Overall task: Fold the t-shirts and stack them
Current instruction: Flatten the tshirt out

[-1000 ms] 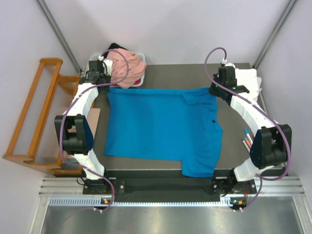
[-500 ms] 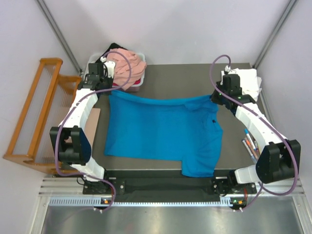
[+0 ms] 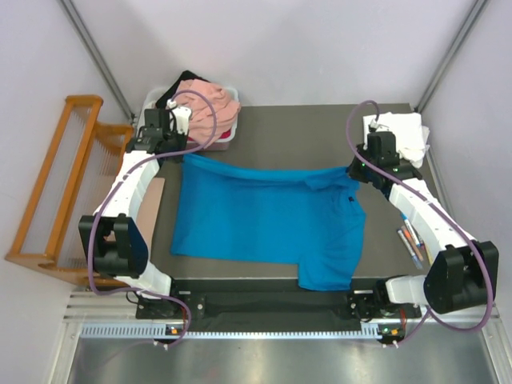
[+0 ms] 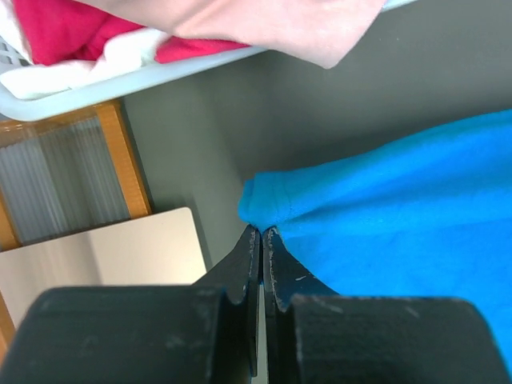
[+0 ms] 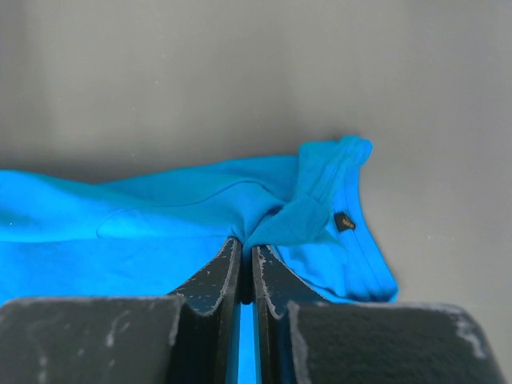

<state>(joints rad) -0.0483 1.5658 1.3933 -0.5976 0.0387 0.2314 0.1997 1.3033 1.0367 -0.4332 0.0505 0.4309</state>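
A bright blue t-shirt [image 3: 264, 220] lies spread on the dark table, its far edge lifted. My left gripper [image 3: 182, 154] is shut on the shirt's far left corner [image 4: 260, 210]. My right gripper [image 3: 352, 171] is shut on bunched blue cloth [image 5: 276, 218] at the far right, beside the collar with its small tag [image 5: 345, 222]. One sleeve hangs toward the near edge [image 3: 326, 270]. Salmon-pink [image 3: 210, 104], red [image 4: 56, 28] and white [image 4: 120, 56] tees lie heaped in the tub.
A white plastic tub [image 3: 226, 136] stands at the far left. A wooden slatted rack [image 3: 56, 188] stands left of the table. White cloth [image 3: 404, 132] lies at the far right corner. Pens [image 3: 410, 240] lie near the right edge.
Both grippers have pulled the shirt's far edge toward the near side, the left a little, the right more. The far edge is now raised and folding over.
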